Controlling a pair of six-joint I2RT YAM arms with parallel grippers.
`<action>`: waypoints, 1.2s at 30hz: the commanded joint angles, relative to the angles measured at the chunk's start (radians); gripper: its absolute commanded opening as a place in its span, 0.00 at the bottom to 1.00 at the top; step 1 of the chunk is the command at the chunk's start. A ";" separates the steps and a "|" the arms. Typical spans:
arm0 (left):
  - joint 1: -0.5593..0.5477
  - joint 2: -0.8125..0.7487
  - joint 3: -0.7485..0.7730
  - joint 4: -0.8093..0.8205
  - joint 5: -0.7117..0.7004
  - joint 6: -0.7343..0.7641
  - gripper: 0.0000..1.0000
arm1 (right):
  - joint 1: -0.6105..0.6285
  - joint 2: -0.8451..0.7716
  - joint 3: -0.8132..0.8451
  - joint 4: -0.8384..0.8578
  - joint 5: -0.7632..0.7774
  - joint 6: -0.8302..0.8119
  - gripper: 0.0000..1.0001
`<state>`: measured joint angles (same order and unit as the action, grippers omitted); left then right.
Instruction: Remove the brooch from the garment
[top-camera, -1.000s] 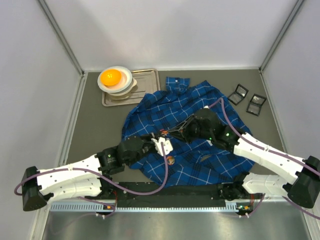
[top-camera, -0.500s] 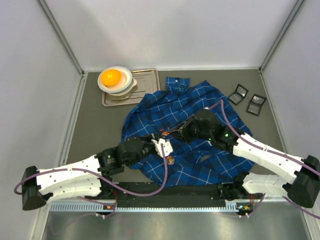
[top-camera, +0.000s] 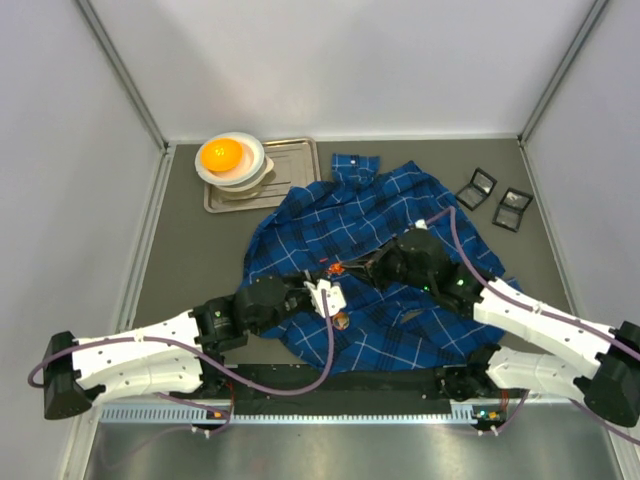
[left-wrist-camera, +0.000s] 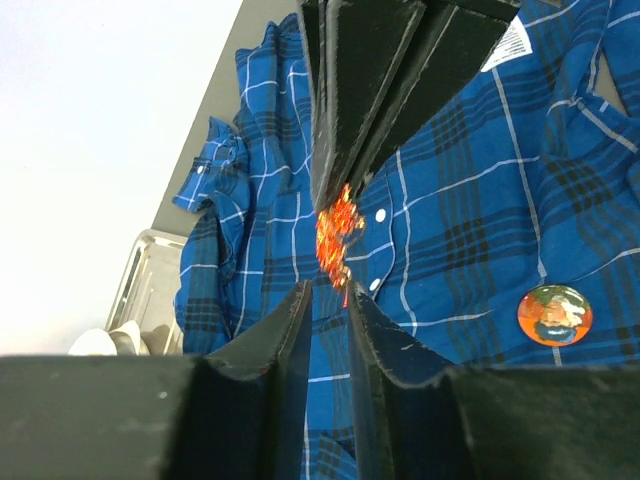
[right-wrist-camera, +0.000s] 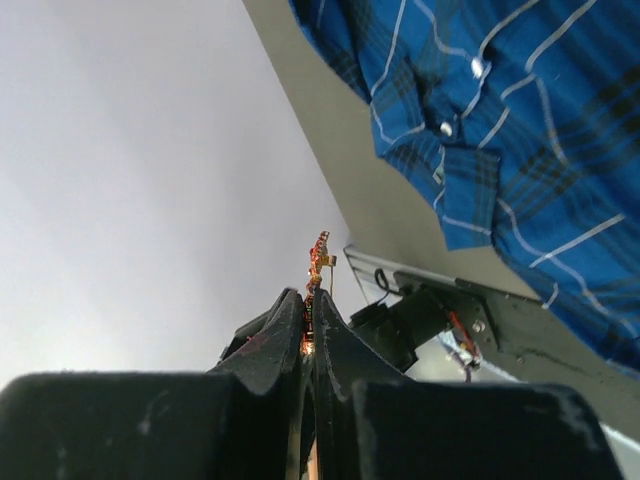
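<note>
So the right gripper (right-wrist-camera: 308, 298) is pinching the brooch (right-wrist-camera: 318, 262), a little orange-red beaded thing, with its jaws squeezed tight on the lower end. From the right wrist cam the beaded bit is sticking up past the tips and showing against the pale wall. From above, the brooch (top-camera: 335, 268) is hanging over the middle of the blue plaid shirt (top-camera: 400, 200), near the button strip. Can't tell from that view if it's touching the cloth.

The left gripper (left-wrist-camera: 328, 290) is sitting just beside it, with its jaws only a narrow crack apart and nothing pinched between them as far as I can see. The brooch's lower tip is dangling right at that gap.

The shirt is lying rumpled across the grey bench (top-camera: 190, 250), collar toward the far side. A round colourful pin badge (left-wrist-camera: 554, 313) is lying on the fabric near the left gripper. Off at the far left, stacked bowls (top-camera: 235, 165) holding an orange ball (top-camera: 222, 153) are sitting on a metal tray (top-camera: 295, 165).
</note>
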<state>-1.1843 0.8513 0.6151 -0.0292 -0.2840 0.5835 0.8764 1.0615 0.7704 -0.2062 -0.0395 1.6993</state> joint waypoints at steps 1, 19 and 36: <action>-0.005 -0.044 0.028 0.038 0.022 -0.057 0.29 | -0.053 -0.072 -0.058 0.045 0.047 -0.090 0.00; 0.022 -0.034 0.075 0.006 0.026 -0.203 0.55 | -0.953 -0.370 -0.362 -0.067 -0.397 -0.798 0.00; 0.068 -0.080 0.035 0.083 -0.110 -0.263 0.62 | -1.433 -0.028 -0.280 0.315 -0.422 -0.931 0.00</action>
<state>-1.1305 0.7940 0.6476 -0.0048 -0.3702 0.3622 -0.4946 0.9550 0.4671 -0.1390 -0.4164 0.7849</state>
